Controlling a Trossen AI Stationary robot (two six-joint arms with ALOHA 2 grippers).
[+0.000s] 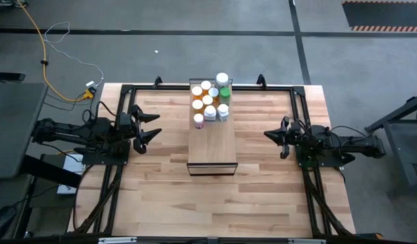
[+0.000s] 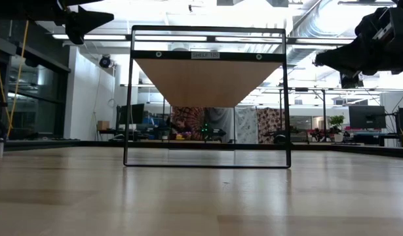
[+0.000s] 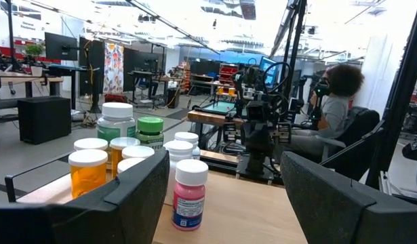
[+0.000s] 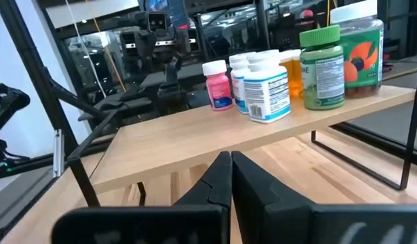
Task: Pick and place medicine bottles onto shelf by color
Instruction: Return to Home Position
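Observation:
The shelf (image 1: pixel 212 146) is a long light-wood top on a black metal frame in the middle of the table. Several medicine bottles (image 1: pixel 209 100) stand on their bases at its far end: orange ones (image 3: pixel 88 173), a pink one (image 3: pixel 190 194), white ones (image 4: pixel 266 85), and green ones (image 4: pixel 321 68). My left gripper (image 1: pixel 156 125) hovers open to the left of the shelf, well above the height of its top, facing the bottles (image 3: pixel 225 169). My right gripper (image 1: pixel 268 133) hovers shut to the right of the shelf (image 4: pixel 230 159). Neither gripper touches anything.
Black rails (image 1: pixel 298 108) run around the table's edges. In the low view the shelf's frame (image 2: pixel 207 164) stands on the tabletop with open space under its top (image 2: pixel 201 82). The shelf's near half (image 1: pixel 212 152) is bare. A person (image 3: pixel 337 102) sits beyond the table.

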